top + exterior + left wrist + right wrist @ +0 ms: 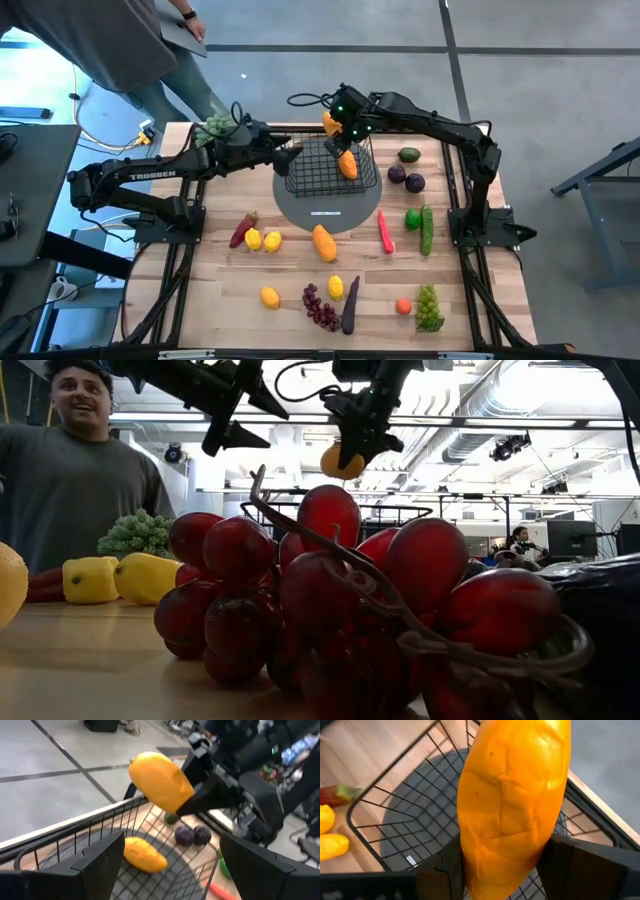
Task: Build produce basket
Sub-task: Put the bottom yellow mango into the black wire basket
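Note:
The black wire basket [335, 168] stands on a round dark grey disc [322, 212] at the table's far middle. One orange mango [348, 163] lies on the basket's floor, also seen in the left wrist view [145, 855]. My right gripper [340, 130] hangs over the basket's far rim, shut on a second orange mango [331, 124]. My left gripper [293, 153] is open just off the basket's left side, raised above the table, with nothing between its fingers [100, 862]. My right gripper pinches the mango between its two fingers, which lie on its two sides near one end [470, 862]. The fingers [200, 800] slant down from the far right. The mango's long axis runs roughly across them. It hangs clear above the basket [335, 460].
Loose produce lies on the near half of the table: lemons [262, 240], a mango [324, 243], a carrot [385, 232], a cucumber [427, 230], red grapes [320, 307], an eggplant [350, 305], green grapes [429, 307]. A leafy bunch [218, 127] lies far left, near a person [120, 50].

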You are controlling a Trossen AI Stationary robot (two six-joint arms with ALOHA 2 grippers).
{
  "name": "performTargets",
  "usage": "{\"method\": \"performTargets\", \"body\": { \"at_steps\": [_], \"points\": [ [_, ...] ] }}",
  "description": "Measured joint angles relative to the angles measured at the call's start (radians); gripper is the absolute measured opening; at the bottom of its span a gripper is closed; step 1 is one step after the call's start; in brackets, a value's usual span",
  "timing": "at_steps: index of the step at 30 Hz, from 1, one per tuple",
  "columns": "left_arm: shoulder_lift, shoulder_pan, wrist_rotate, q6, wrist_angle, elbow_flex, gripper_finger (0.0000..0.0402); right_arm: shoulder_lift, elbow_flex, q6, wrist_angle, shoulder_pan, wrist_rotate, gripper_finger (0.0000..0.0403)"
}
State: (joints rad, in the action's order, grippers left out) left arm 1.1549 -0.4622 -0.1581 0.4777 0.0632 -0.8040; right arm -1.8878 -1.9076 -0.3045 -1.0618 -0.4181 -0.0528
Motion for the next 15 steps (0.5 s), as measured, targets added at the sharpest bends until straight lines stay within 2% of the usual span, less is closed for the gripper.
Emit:
{"method": "performTargets", "body": {
  "at_steps": [15],
  "points": [
    [-0.067, 0.0, 0.026, -0.134, -0.21, 0.0, 0.0314, 0.0, 0.252, -0.229, 0.045, 0.02, 0.009, 0.0158]
  ]
}}
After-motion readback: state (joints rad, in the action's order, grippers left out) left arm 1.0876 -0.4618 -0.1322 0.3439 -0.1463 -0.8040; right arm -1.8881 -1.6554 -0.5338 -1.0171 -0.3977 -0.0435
